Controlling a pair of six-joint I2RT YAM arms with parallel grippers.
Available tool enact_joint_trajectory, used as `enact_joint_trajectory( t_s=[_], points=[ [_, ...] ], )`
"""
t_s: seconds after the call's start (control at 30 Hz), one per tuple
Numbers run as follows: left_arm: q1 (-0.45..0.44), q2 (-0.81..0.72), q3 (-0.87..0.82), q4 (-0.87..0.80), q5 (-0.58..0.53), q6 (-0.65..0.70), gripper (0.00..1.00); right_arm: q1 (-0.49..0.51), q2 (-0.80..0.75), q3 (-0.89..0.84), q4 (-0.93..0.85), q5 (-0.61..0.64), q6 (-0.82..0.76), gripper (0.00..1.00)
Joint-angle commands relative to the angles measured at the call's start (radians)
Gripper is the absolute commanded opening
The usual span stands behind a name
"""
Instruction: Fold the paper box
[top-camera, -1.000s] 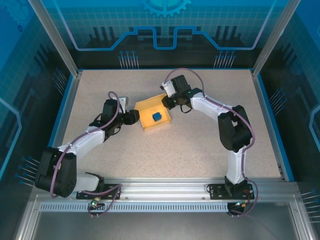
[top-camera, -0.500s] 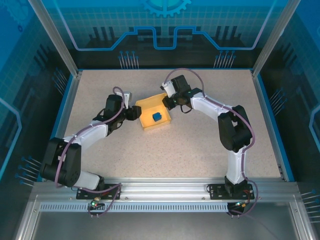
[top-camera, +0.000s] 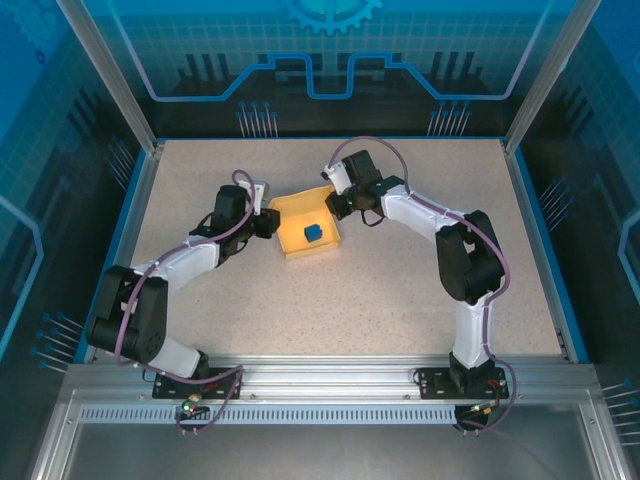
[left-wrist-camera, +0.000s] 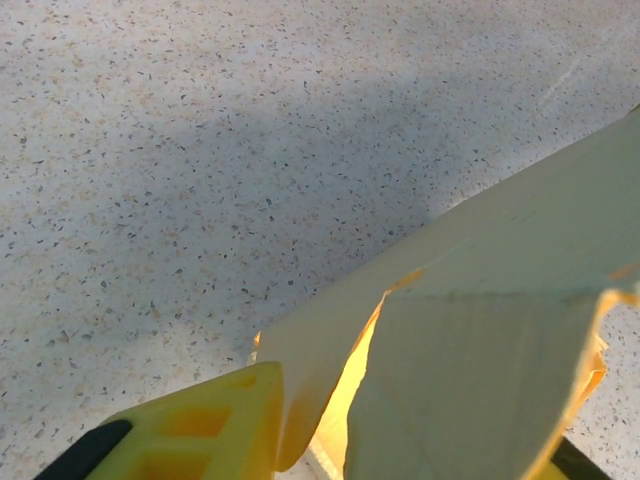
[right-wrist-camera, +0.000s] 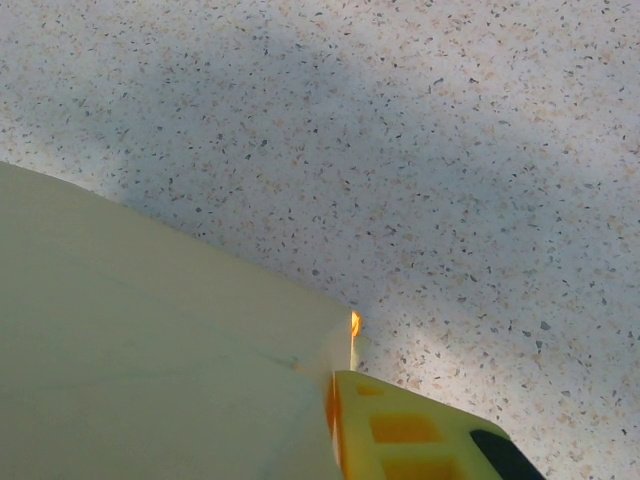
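- The paper box (top-camera: 305, 225) sits on the table (top-camera: 420, 290) in the upper middle of the top view, a little left of centre. It lies skewed to the frame's edges.
- It already stands as a shallow open tray with all four walls raised around a flat floor, so the main folds look done. No lid or top covers it, and a small blue cube (top-camera: 313, 233) rests on its floor.
- What is left appears to be finishing work: seating the wall layers and corners so that the shape holds by itself.
- The left gripper (top-camera: 268, 222) meets the tray's left wall and the right gripper (top-camera: 337, 207) its upper right corner, so the box is flanked on both sides.
- The top view gives the whole outline, the cube and both arms' reach, but its jaws are too small to read.
- The left wrist view adds detail. A loose inner flap (left-wrist-camera: 470, 380) with a wavy edge stands off the wall, with light glowing through the gap. One yellow finger (left-wrist-camera: 190, 435) touches the paper at the lower left. That pair is still closing, not yet clamped.
- The right wrist view shows a smooth outer wall (right-wrist-camera: 150, 340) and one yellow finger (right-wrist-camera: 420, 430) at its corner; these jaws are still slightly open, not yet clamped on the wall.
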Motion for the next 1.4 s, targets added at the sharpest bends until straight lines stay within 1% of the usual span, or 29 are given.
enact_joint_trajectory(
  t_s=[0.0,0.17,0.37,0.5,0.6,0.7,0.77,0.93,1.07,1.27,1.37],
  points=[
    [0.002,0.015,0.032,0.014,0.027,0.013,0.25,0.010,-0.016,-0.010,-0.023,0.003,-0.010,0.12],
    [0.003,0.015,0.038,0.002,0.021,0.018,0.19,0.010,-0.016,-0.009,-0.024,0.005,-0.009,0.12],
    [0.002,0.014,0.043,-0.006,0.018,0.023,0.16,0.009,-0.011,-0.006,-0.027,0.001,-0.008,0.12],
    [0.002,0.011,0.042,-0.008,0.009,0.028,0.18,0.009,-0.012,-0.011,-0.025,0.001,-0.007,0.12],
    [0.001,0.011,0.041,-0.006,0.007,0.026,0.23,0.010,-0.015,-0.012,-0.026,0.006,-0.010,0.12],
    [0.002,0.015,0.044,-0.007,0.012,0.023,0.23,0.010,-0.016,-0.015,-0.026,0.006,-0.009,0.12],
    [0.001,0.015,0.045,-0.006,0.014,0.023,0.20,0.010,-0.015,-0.016,-0.025,0.006,-0.007,0.12],
    [0.002,0.015,0.038,-0.001,0.000,0.020,0.10,0.009,-0.019,-0.025,-0.017,0.013,-0.003,0.12],
    [0.001,0.014,0.032,0.020,-0.020,0.014,0.05,0.009,-0.033,-0.028,-0.014,0.031,0.006,0.12],
    [-0.002,0.015,0.026,0.063,-0.026,-0.009,0.00,0.010,-0.073,-0.044,-0.020,0.105,0.024,0.12],
    [-0.013,0.021,0.026,0.086,-0.030,-0.018,0.00,0.011,-0.101,-0.064,-0.017,0.152,0.039,0.12]
  ],
)
